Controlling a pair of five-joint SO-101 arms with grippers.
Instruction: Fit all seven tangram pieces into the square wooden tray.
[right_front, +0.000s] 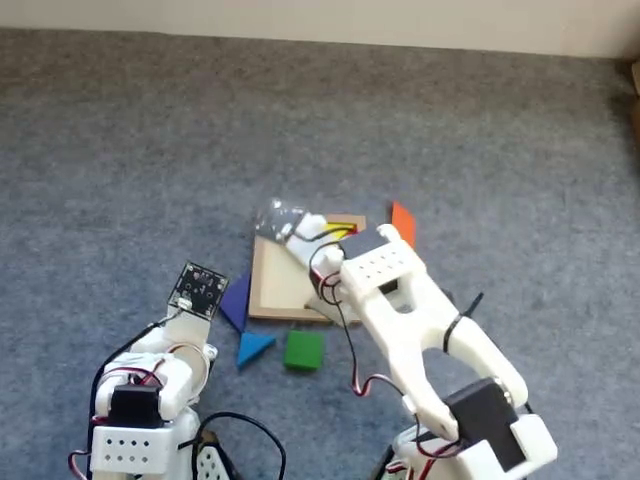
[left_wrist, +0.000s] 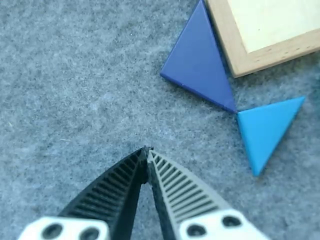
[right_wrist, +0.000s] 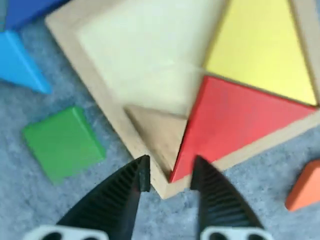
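The square wooden tray holds a yellow triangle, a red triangle and a small wood-coloured triangle; the rest of its floor is bare wood. My right gripper is open just above the tray corner beside the red triangle, holding nothing. Outside the tray lie a green square, an orange piece, a dark blue triangle and a light blue triangle. My left gripper is shut and empty over the carpet, short of the dark blue triangle. The right arm covers much of the tray.
Grey carpet surrounds everything. From above, the green square and light blue triangle sit in front of the tray, the dark blue triangle is at its left edge, and the orange piece is at its far right corner.
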